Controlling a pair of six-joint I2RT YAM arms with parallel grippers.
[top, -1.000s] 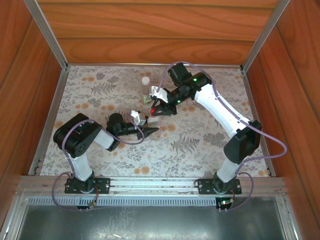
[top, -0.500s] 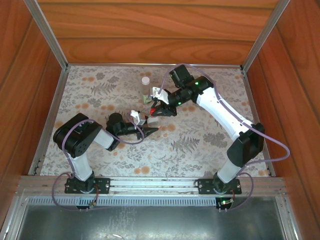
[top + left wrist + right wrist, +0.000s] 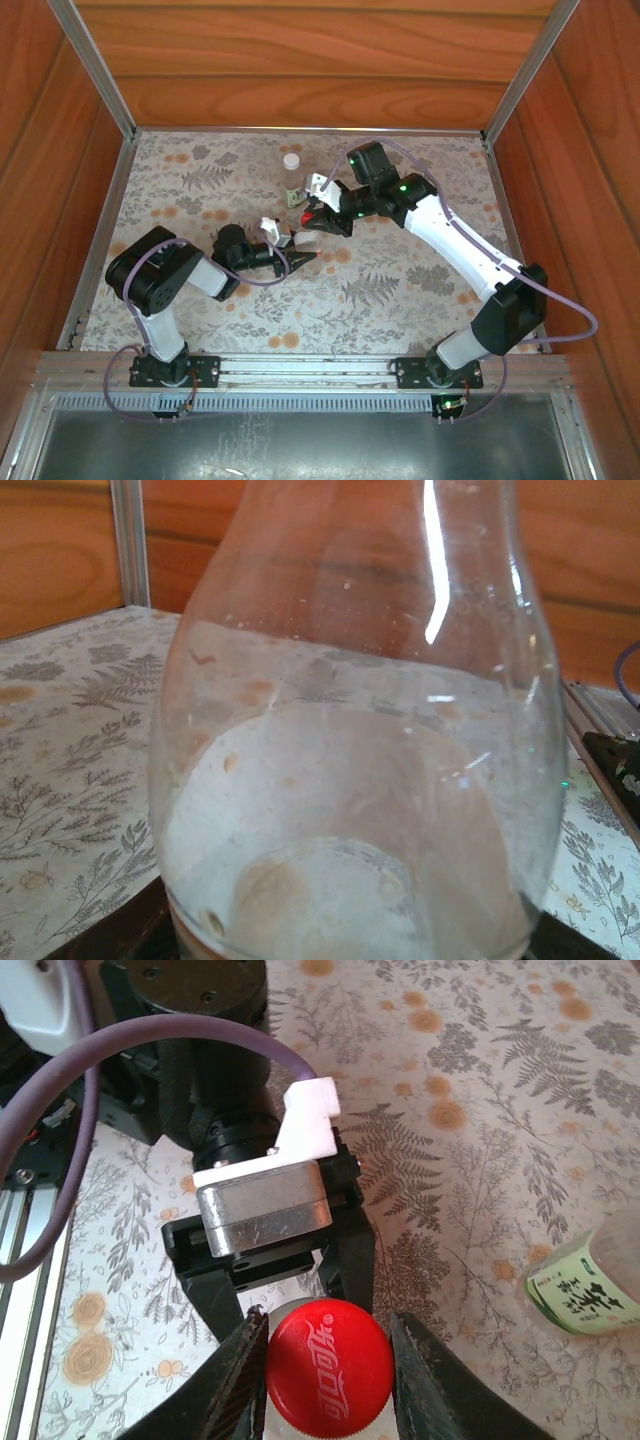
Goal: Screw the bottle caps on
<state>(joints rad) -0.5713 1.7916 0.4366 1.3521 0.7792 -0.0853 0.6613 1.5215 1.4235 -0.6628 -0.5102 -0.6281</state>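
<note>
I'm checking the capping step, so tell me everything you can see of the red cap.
The red cap is small, round, glossy plastic, with white script across its flat top and fine ribs round its edge. It faces the right wrist camera top-on, over the neck of the clear bottle, a pale ring showing just under it. The right gripper pinches it, one dark finger against each side. The left gripper holds the bottle below. How far it is threaded on cannot be told.
</note>
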